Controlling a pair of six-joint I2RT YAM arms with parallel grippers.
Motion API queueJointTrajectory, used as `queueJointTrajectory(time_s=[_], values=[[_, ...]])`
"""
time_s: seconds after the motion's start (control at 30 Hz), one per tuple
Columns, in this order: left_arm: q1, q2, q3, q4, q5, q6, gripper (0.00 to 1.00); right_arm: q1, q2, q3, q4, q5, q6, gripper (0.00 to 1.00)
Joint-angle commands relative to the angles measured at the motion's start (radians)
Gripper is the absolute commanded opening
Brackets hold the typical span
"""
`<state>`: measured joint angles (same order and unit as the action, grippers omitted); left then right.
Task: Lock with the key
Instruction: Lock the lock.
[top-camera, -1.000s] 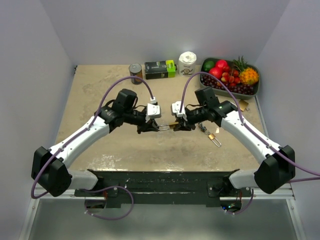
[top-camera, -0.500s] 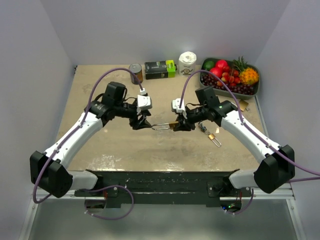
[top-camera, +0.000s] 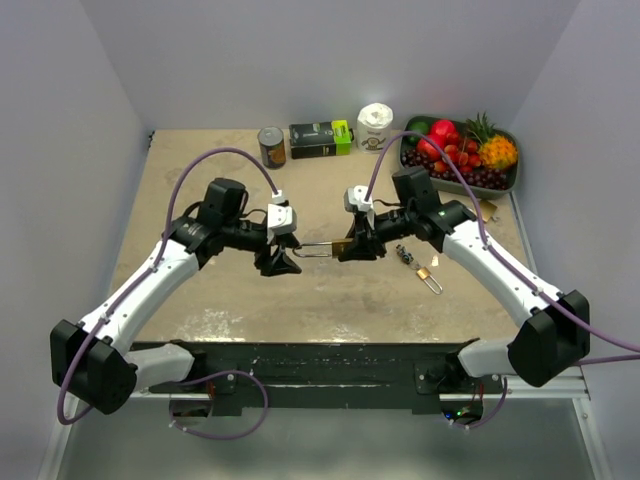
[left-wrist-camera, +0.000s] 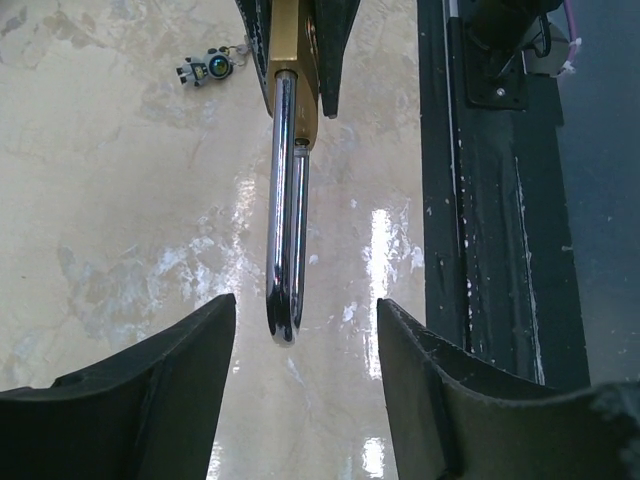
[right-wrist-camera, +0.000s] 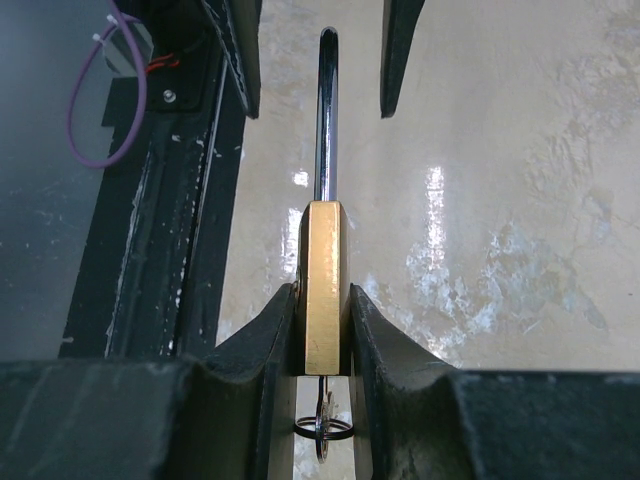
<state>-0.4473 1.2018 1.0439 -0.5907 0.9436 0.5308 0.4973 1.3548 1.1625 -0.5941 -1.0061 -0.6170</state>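
Note:
A brass padlock (top-camera: 341, 246) hangs above the table with my right gripper (top-camera: 352, 247) shut on its body (right-wrist-camera: 323, 285). Its long chrome shackle (right-wrist-camera: 326, 110) points left toward my left gripper (top-camera: 283, 258). The key (right-wrist-camera: 325, 430) sticks out of the lock's bottom with a ring on it, between the right fingers. In the left wrist view the shackle (left-wrist-camera: 284, 230) ends just between the tips of my left gripper (left-wrist-camera: 305, 320). That gripper is open and touches neither side of it.
A small second padlock with keys (top-camera: 425, 270) lies on the table right of the held lock, and a key bunch (left-wrist-camera: 210, 68) shows beyond it. At the back stand a can (top-camera: 271, 146), a dark box (top-camera: 321, 138), a white jar (top-camera: 375, 127) and a fruit tray (top-camera: 512, 178). A black rail (top-camera: 330, 360) runs along the near edge.
My left gripper let go of the shackle, opened and drew back to the left. The right gripper kept its hold on the lock and shifted slightly left.

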Motion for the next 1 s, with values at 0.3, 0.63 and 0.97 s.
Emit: queueJointTrajectory(time_s=[0.3, 0.63, 0.97], values=[[-0.011, -0.028, -0.01, 0.167, 0.061, -0.173, 0.45, 0.001, -0.089, 0.032, 0.174, -0.095, 0.148, 0.0], [-0.033, -0.048, -0.022, 0.198, 0.058, -0.221, 0.22, 0.009, -0.095, 0.022, 0.206, -0.091, 0.203, 0.0], [-0.085, -0.047, -0.038, 0.284, 0.047, -0.304, 0.0, 0.04, -0.072, 0.04, 0.205, -0.104, 0.2, 0.0]])
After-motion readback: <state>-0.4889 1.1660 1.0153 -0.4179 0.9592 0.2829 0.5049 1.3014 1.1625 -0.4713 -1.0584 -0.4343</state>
